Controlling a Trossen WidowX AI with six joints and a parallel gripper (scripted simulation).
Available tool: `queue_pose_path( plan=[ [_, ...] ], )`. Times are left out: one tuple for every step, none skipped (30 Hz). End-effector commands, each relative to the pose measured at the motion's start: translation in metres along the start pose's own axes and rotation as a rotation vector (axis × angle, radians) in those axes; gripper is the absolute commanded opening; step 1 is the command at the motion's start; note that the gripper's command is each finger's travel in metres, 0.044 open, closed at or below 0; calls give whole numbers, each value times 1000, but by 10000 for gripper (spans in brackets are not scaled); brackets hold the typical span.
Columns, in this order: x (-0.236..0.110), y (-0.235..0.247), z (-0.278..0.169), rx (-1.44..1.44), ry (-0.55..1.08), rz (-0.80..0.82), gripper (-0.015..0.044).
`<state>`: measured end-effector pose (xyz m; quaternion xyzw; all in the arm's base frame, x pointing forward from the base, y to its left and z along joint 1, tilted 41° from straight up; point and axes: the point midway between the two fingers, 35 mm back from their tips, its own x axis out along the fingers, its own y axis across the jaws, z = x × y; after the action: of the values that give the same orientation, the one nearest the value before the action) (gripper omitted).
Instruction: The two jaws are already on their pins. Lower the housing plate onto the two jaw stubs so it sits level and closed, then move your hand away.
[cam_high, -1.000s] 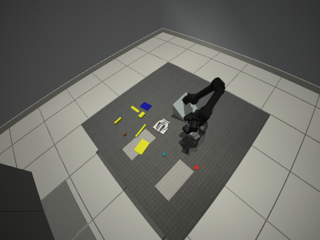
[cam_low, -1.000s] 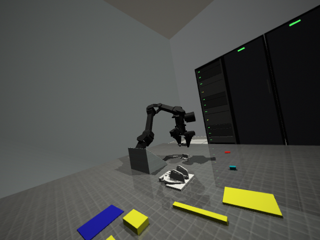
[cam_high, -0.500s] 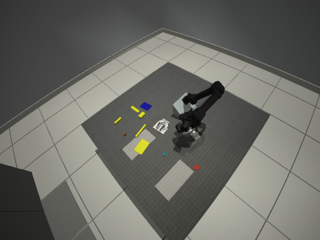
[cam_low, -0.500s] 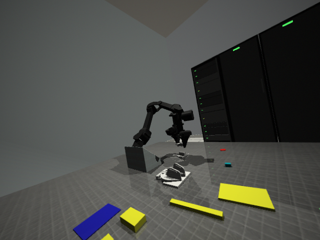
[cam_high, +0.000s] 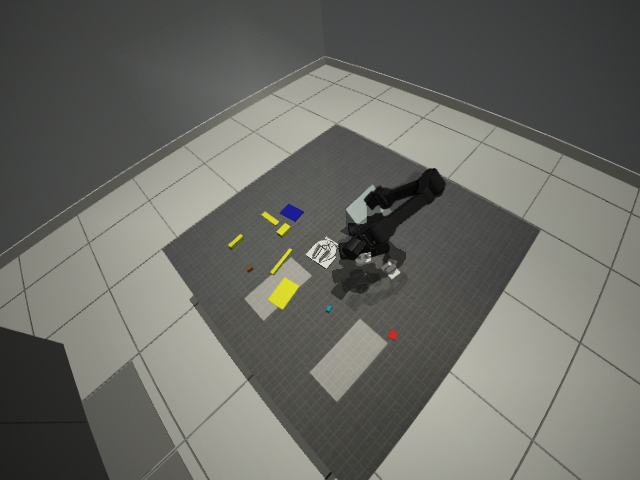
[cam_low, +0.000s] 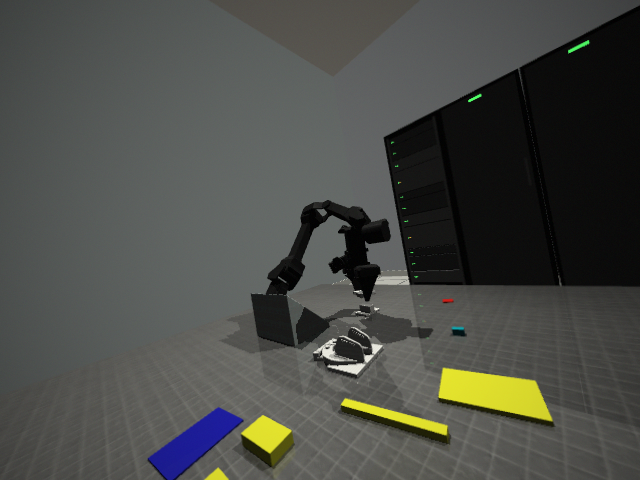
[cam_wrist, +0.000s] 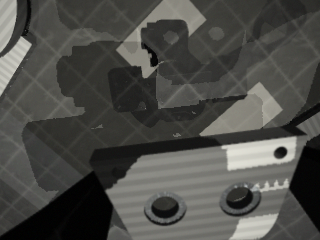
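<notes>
The light grey housing plate (cam_high: 363, 258) (cam_low: 357, 292) (cam_wrist: 202, 170) with two ringed holes is held in the air. My gripper (cam_high: 362, 254) (cam_low: 365, 292) (cam_wrist: 193, 161) is shut on it, with one black finger at each end in the wrist view. The white base (cam_high: 326, 264) (cam_low: 355, 369) (cam_wrist: 11, 67) lies on the mat, to the left of my gripper in the top view. Two grey jaws (cam_high: 321, 252) (cam_low: 349, 348) stand side by side on it. The plate is off to the side of the jaws, not over them. The pins and stubs are too small to make out.
A small white part (cam_high: 392, 271) (cam_low: 366, 311) stands on the mat beyond my gripper. A grey-green wedge block (cam_high: 359, 208) (cam_low: 273, 317) stands near the arm. A yellow bar (cam_high: 281, 261) (cam_low: 395, 419), a yellow plate (cam_high: 283, 293) (cam_low: 491, 393) and a blue plate (cam_high: 292, 212) (cam_low: 196, 443) lie beyond the base.
</notes>
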<state>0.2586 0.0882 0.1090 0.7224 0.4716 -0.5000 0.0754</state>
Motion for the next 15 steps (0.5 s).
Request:
queue_pose_path(
  plan=[
    [1, 12, 6, 55, -5, 5, 351],
    [1, 15, 8, 69, -6, 5, 351],
    [1, 17, 9, 83, -7, 5, 351],
    [1, 20, 11, 97, -7, 5, 351],
    [1, 23, 13, 111, -8, 5, 351],
    [1, 26, 15, 125, -9, 5, 351],
    [1, 28, 17, 139, -9, 5, 351],
    [1, 31, 19, 153, -10, 5, 351],
    [2, 34, 21, 167, -10, 5, 351],
    [2, 36, 23, 181, -10, 5, 351],
    [2, 39, 25, 196, -11, 5, 351],
    [2, 42, 27, 210, -11, 4, 351],
    [2, 44, 29, 224, -11, 4, 351],
    [2, 47, 31, 239, -11, 4, 351],
    [2, 50, 33, 253, -12, 3, 351]
  ],
)
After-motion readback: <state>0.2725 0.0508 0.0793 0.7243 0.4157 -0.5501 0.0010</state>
